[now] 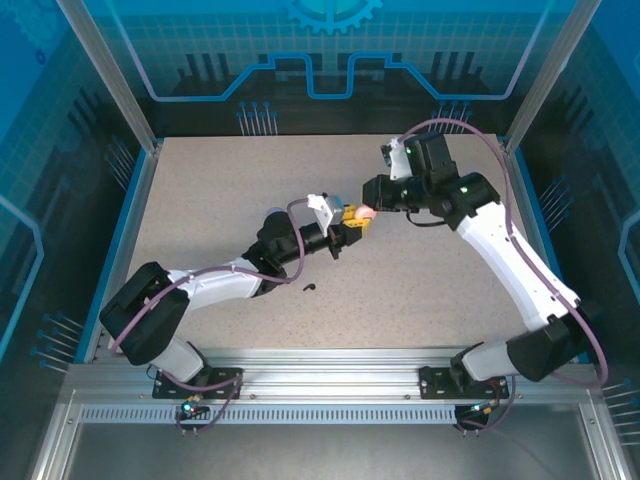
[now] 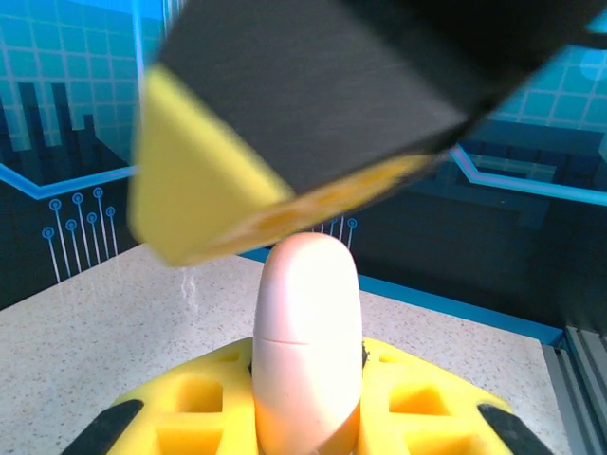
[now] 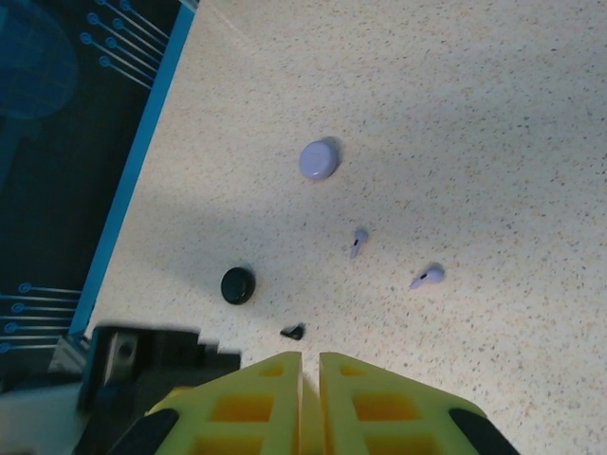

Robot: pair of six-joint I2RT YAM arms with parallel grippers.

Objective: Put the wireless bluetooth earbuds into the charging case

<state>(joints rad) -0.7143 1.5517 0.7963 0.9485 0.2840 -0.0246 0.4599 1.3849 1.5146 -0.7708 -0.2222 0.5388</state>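
Table (image 1: 450, 290) spreads pale and speckled beneath us, and the left arm (image 1: 210, 285) and right arm (image 1: 510, 250) meet above its middle. Our left gripper (image 1: 352, 226) is clamped on the pink case (image 2: 305, 332), lifted off the surface. Seen from the left wrist, the case's long axis runs out along the fingers, its capped end free beyond them and its seam closed. Our right gripper (image 3: 310, 379) sits just past that end. Its fingers are drawn nearly together, and we cannot tell whether anything is pinched in the slit.

We judge the right arm nearer to the cap, so opening falls to it, working along that axis.

On the table lie the lilac case (image 3: 319, 159) and black case (image 3: 237, 284). Near them are two lilac earbuds (image 3: 358, 241), and one black earbud (image 3: 293, 332) beside the black case, all well apart from the held case.
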